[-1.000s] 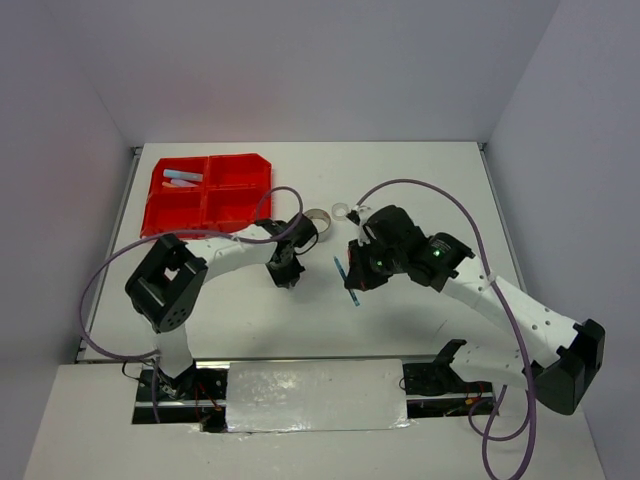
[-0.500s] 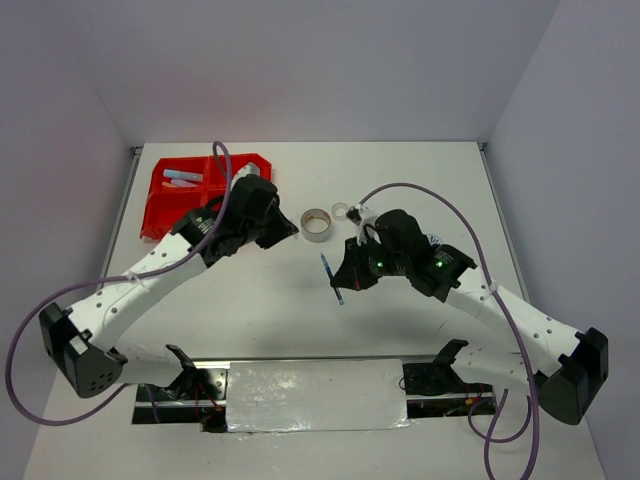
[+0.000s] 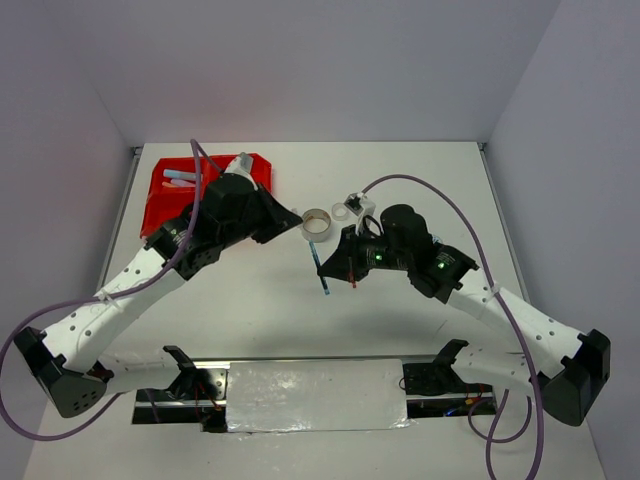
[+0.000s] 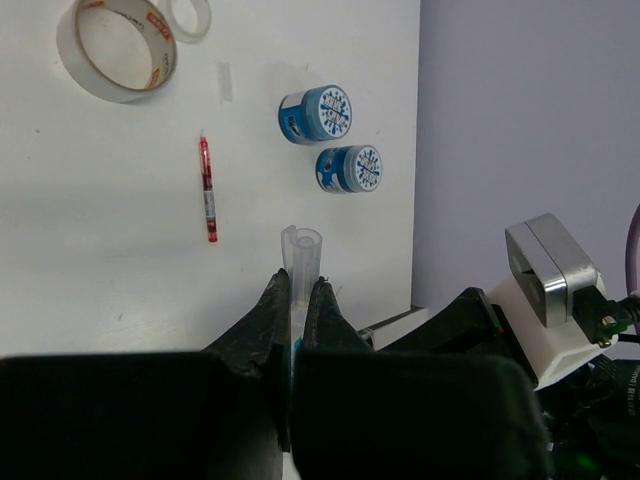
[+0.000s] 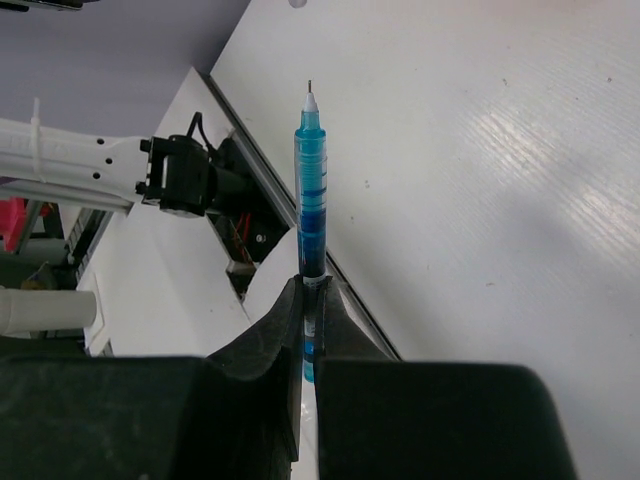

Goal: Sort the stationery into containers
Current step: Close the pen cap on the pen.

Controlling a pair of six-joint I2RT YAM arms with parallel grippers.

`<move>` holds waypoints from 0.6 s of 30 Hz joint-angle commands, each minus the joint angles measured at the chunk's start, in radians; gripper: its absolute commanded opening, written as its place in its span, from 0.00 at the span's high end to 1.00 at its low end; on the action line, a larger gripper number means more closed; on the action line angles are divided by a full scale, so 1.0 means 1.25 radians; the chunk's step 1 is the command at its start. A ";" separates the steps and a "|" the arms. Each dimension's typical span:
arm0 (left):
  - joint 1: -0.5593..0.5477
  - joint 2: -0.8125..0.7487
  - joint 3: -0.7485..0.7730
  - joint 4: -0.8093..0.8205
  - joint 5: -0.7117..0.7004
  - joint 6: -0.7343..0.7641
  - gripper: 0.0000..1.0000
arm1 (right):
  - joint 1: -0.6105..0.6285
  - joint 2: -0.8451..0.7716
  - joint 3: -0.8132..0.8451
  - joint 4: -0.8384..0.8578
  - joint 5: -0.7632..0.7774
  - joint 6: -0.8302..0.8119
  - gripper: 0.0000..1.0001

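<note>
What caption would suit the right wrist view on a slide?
Shut jaws pinch a blue pen, tip pointing away, white table beyond.

Our left arm [image 3: 120, 292] and right arm [image 3: 515, 315] reach inward from the bottom corners, left gripper [image 4: 298, 285] pinched tight on a pale stick [image 4: 303, 250], right gripper [image 5: 308, 285] on a blue pen [image 5: 311, 190]

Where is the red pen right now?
In the left wrist view the red pen lies loose on the table, below the grey tape ring and left of the two blue-white tubs.
</note>
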 commanded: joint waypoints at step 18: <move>0.023 0.025 -0.027 0.104 0.088 0.053 1.00 | 0.017 0.029 0.077 0.003 0.035 -0.012 1.00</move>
